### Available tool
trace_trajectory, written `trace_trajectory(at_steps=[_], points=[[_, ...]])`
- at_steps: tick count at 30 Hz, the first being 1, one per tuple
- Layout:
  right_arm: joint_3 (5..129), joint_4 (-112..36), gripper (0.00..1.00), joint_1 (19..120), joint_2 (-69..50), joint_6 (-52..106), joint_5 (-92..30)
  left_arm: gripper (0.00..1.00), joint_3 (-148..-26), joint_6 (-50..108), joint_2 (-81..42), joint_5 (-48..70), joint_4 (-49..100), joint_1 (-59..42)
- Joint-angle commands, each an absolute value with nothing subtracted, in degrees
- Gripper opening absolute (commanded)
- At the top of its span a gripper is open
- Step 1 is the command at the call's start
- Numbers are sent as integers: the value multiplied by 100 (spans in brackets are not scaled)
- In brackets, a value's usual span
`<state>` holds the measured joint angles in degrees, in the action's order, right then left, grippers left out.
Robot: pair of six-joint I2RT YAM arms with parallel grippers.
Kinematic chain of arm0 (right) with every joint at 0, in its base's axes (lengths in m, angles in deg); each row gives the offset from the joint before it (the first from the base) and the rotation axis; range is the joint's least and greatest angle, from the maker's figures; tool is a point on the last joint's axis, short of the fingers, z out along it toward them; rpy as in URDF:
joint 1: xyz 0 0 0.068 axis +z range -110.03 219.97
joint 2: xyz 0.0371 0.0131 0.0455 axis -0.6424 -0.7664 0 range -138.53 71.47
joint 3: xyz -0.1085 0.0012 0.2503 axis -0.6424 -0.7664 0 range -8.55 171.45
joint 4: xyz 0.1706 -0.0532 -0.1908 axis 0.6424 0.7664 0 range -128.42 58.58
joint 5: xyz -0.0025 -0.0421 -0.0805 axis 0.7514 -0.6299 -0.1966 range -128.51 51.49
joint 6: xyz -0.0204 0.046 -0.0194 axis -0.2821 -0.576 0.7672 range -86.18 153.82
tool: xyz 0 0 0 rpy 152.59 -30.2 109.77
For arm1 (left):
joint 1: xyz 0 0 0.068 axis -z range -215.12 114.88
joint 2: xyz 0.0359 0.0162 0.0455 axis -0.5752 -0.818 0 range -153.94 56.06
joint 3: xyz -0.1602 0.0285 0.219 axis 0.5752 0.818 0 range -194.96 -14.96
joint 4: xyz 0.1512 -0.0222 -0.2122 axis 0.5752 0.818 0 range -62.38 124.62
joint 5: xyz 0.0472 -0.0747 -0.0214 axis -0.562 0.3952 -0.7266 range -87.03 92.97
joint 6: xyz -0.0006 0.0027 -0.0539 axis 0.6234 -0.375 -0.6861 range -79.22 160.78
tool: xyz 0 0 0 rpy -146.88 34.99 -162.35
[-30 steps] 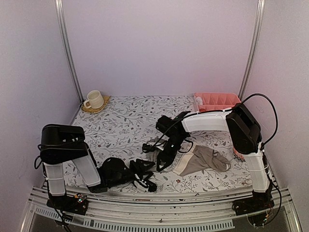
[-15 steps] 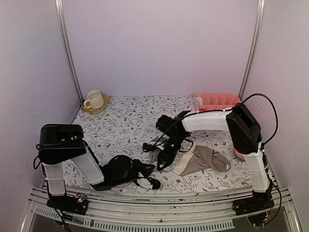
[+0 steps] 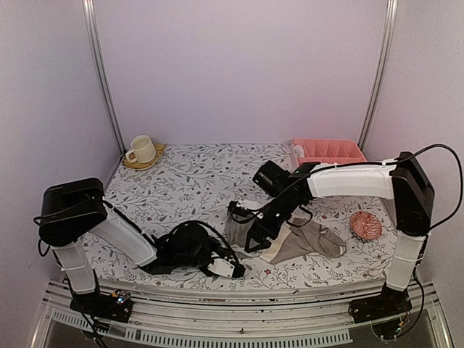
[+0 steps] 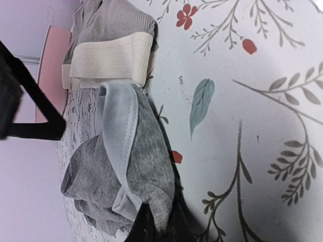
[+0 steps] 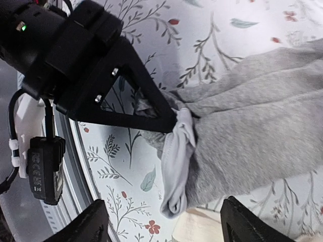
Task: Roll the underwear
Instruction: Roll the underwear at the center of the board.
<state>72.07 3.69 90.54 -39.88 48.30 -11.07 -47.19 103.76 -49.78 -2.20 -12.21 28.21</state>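
The grey underwear (image 3: 236, 230) with white edging lies bunched in the middle of the table. My left gripper (image 4: 160, 223) is shut on a corner of it (image 4: 128, 166), low over the cloth, and shows from above (image 3: 228, 251) at the garment's near-left side. My right gripper (image 5: 169, 224) hangs open just above the same grey underwear (image 5: 252, 126), its fingers (image 5: 91, 224) apart and holding nothing; from above it (image 3: 256, 238) sits at the garment's right. The taupe underwear (image 3: 308, 239) with a cream waistband (image 4: 111, 59) lies spread just to the right.
A round pink knitted ball (image 3: 365, 225) lies near the right arm. A pink tray (image 3: 326, 151) stands at the back right, a cream cup (image 3: 141, 150) on a saucer at the back left. The metal rail (image 3: 232, 297) marks the near edge.
My left gripper shut on a corner of the grey underwear. The right gripper opened and let go of the cloth; its arm swung right, uncovering the pink ball.
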Motion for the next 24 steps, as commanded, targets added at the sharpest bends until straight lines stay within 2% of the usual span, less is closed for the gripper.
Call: trace_trajectory(at_steps=[1, 5, 12, 20, 24], points=[[6395, -793, 85, 9036, -2885, 4464, -2118, 0, -4925, 9695, -4930, 895, 1078, 2652], [5369, -1634, 91, 9053, -1910, 4408, -2984, 0, -5340, 9357, -4931, 1505, 1818, 2449], [4101, -2973, 94, 9258, -818, 4716, -4196, 0, -6190, 8681, -5150, 2643, 2938, 1921], [3173, -4016, 95, 9734, -623, 5233, -5174, 0, -7084, 8193, -5773, 3688, 3856, 1434], [2822, -4551, 95, 10300, -631, 5731, -5618, 0, -7582, 8003, -6118, 4217, 4463, 1184]])
